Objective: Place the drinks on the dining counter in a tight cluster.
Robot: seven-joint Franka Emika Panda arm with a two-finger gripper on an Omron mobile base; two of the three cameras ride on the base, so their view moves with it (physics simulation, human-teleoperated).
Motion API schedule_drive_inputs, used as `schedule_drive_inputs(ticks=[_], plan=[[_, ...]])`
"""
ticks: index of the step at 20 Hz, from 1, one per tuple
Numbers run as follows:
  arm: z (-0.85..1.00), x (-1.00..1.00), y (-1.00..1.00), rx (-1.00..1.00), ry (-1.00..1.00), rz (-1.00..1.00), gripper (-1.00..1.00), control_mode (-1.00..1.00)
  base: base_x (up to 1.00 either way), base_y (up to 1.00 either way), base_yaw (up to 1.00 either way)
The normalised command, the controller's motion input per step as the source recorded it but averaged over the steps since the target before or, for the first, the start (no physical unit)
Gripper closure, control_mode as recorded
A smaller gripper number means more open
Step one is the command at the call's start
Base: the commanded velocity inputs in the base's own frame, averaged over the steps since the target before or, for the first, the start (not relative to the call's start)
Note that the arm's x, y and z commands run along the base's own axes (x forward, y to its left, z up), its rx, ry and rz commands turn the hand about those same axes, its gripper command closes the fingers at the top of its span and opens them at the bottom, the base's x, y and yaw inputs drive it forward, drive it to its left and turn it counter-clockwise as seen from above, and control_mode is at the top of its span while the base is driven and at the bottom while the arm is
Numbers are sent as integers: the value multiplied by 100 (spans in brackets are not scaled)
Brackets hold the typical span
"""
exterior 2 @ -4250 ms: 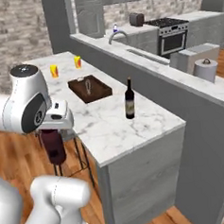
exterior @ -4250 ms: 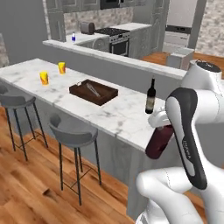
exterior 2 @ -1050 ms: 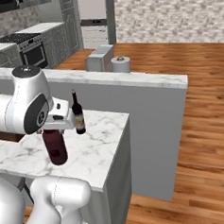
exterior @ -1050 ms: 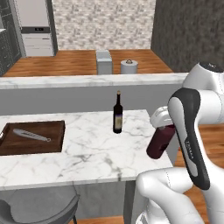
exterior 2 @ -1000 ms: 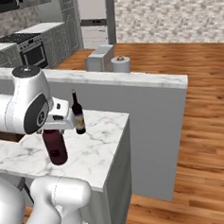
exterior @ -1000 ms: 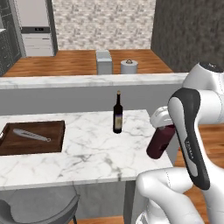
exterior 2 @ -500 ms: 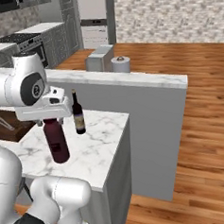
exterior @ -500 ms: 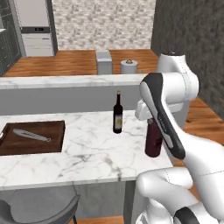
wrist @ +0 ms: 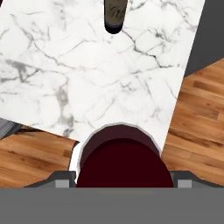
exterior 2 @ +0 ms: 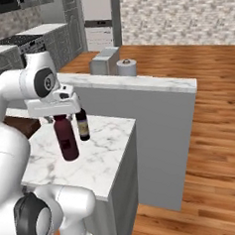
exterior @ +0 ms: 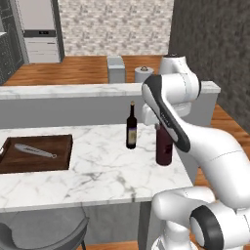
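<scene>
My gripper (exterior: pixel 157 125) is shut on the neck of the squat dark-maroon bottle (exterior: pixel 164 146), held upright over the right end of the dining counter (exterior: pixel 97 171). I cannot tell whether its base touches the marble. The tall dark wine bottle (exterior: pixel 131 128) stands a short gap to its left. From the right base view the maroon bottle (exterior 2: pixel 66 138) hangs under the gripper (exterior 2: pixel 60 116), just in front of the wine bottle (exterior 2: pixel 82 124). The hand view looks down the maroon bottle (wrist: pixel 122 162) at the counter's edge (wrist: pixel 65 78), wine bottle (wrist: pixel 115 15) at top. The water bottle is out of view.
A brown wooden tray (exterior: pixel 36 154) with a utensil lies at the counter's left. Behind rises a higher marble ledge (exterior: pixel 73 90), with a paper towel roll (exterior: pixel 143 74) and a grey box (exterior: pixel 115 68) beyond it. A grey stool (exterior: pixel 39 234) stands below; wooden floor (exterior 2: pixel 211 147) lies right.
The arm has swung from beside the counter to over it, carrying the maroon bottle up next to the wine bottle. The base turned earlier, then stayed still.
</scene>
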Motion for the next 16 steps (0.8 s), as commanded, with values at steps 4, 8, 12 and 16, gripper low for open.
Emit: schedule_drive_inputs(ticks=[4,8,12,16], plan=[[-44,75,0,9,0,0,100,-100,0,0,0],[-44,59,-1,11,0,0,100,-100,0,0,0],[-8,18,0,0,0,0,100,-100,0,0,0],[-6,30,0,0,0,0,100,-100,0,0,0]])
